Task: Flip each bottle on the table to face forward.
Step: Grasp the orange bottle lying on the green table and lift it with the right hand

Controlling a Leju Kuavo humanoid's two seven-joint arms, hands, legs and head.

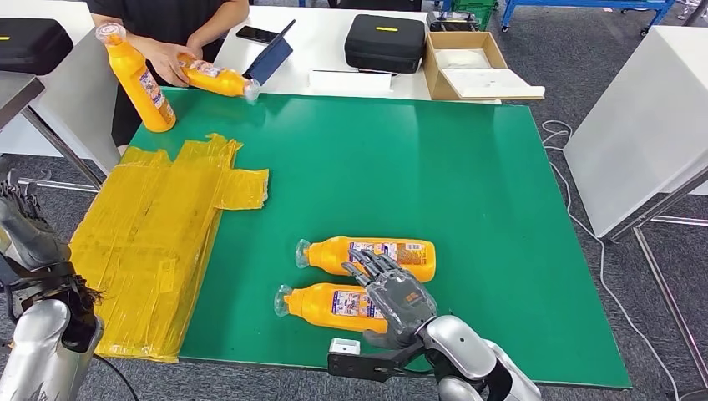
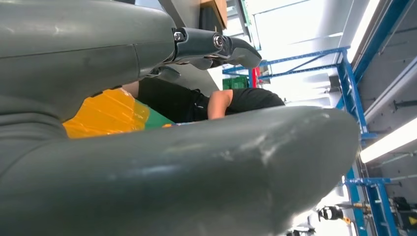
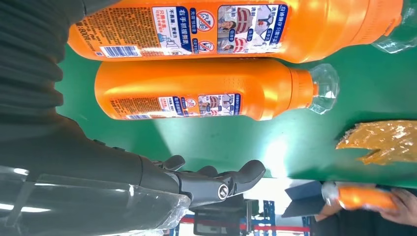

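Observation:
Two orange bottles lie side by side near the front edge of the green table [image 1: 467, 192], clear caps pointing left. The farther bottle [image 1: 367, 256] [image 3: 206, 88] shows its printed label along its far edge. On the nearer bottle [image 1: 321, 306] [image 3: 221, 24] the label faces up. My right hand [image 1: 392, 292] hovers over the nearer bottle's base end, fingers [image 3: 216, 182] spread and holding nothing. My left hand [image 1: 18, 219] [image 2: 196, 167] hangs off the table's left side, empty with fingers apart. At the back left a person holds one bottle tilted, and another stands upright on the table.
A crinkled yellow taped sheet [image 1: 159, 242] covers the table's left part and hangs over its edge. Behind the green table, a white table carries a black case [image 1: 384, 42], a cardboard box [image 1: 467, 67] and a dark folder [image 1: 271, 57]. Another white table [image 1: 634, 125] stands to the right.

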